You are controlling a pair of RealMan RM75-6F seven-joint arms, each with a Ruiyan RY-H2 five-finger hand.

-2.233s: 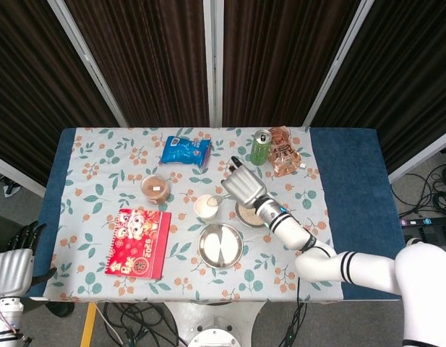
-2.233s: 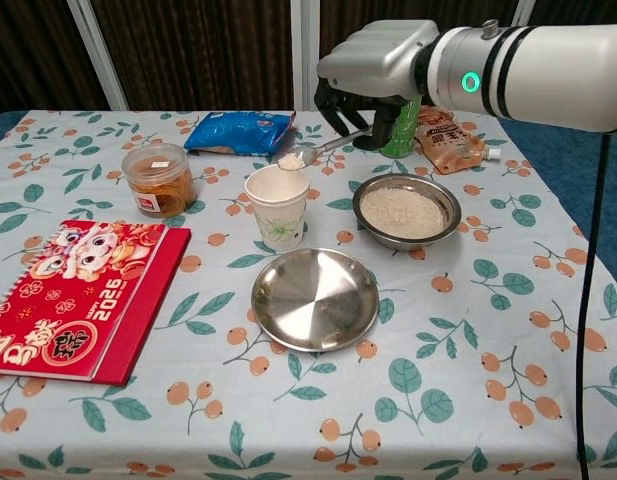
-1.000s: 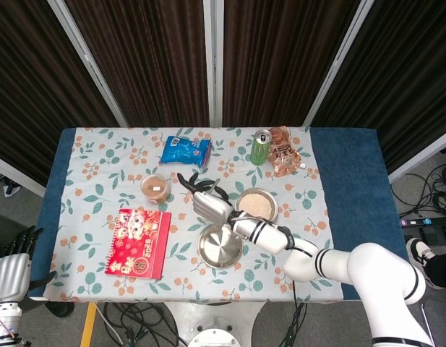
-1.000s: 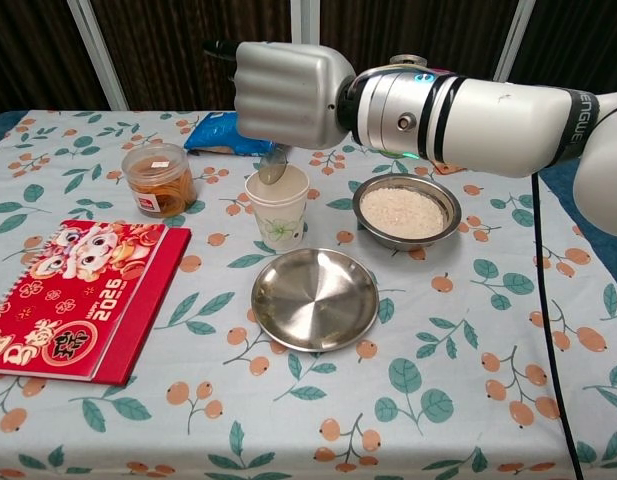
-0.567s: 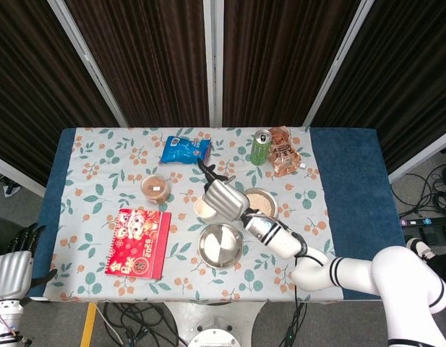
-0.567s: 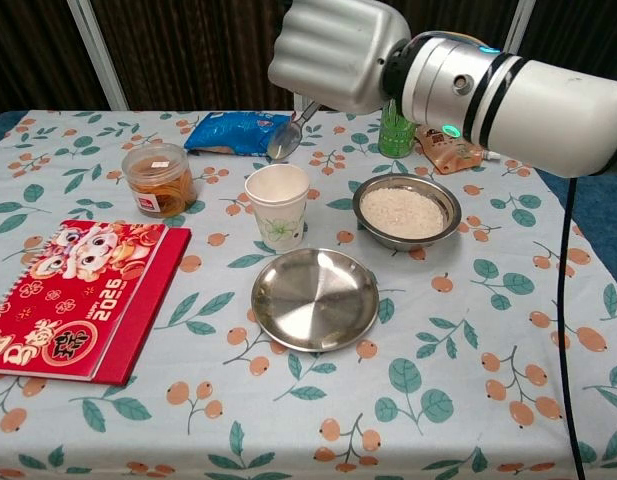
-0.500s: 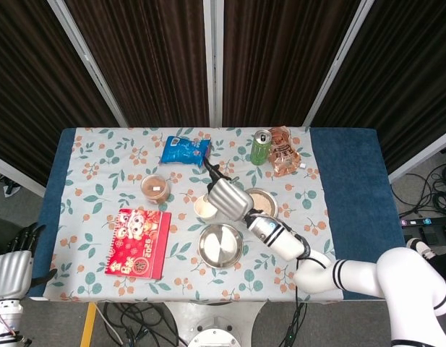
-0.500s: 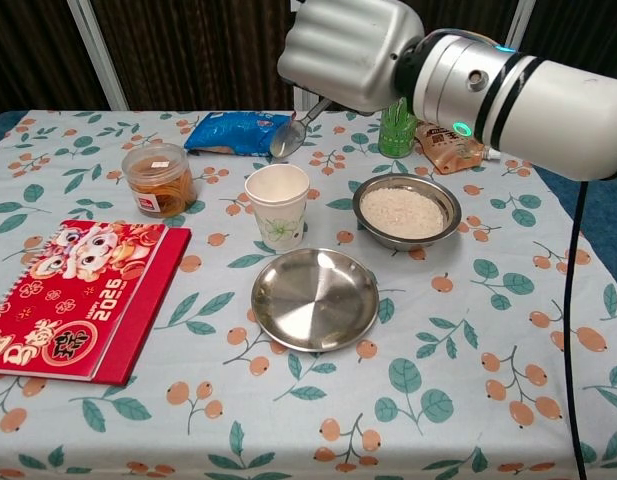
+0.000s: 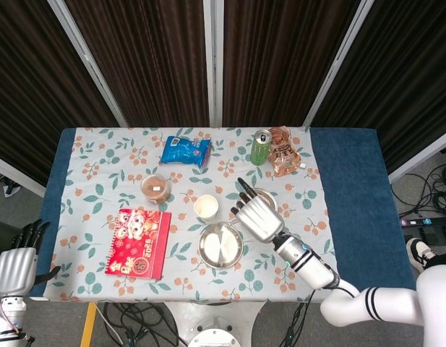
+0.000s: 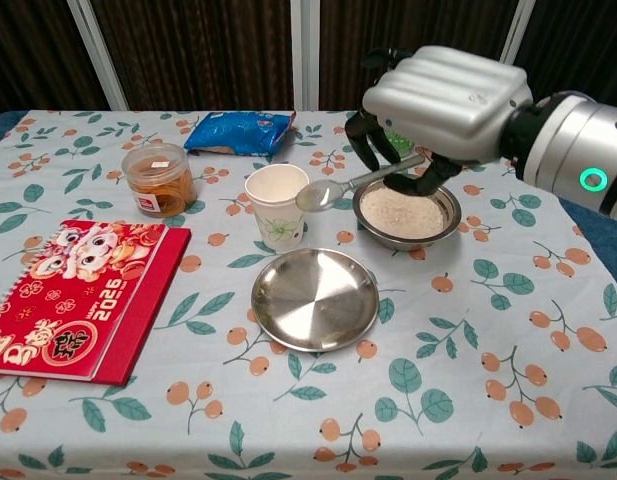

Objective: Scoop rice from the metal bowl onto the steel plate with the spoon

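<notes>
The right hand (image 10: 443, 100) grips the spoon (image 10: 353, 184) — its bowl near the paper cup (image 10: 278, 205), so rice might miss the steel plate (image 10: 315, 298).

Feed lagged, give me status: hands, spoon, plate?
Right hand holds spoon, bowl end empty, between paper cup and metal bowl. Left hand idle, off-table. Steel plate bare. Paper cup beside spoon.

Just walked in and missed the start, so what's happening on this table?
The robot's right hand holds a spoon above the table, its scoop between the paper cup and the metal bowl of rice. The steel plate in front is bare. The left hand hangs off the table's edge, holding nothing.
</notes>
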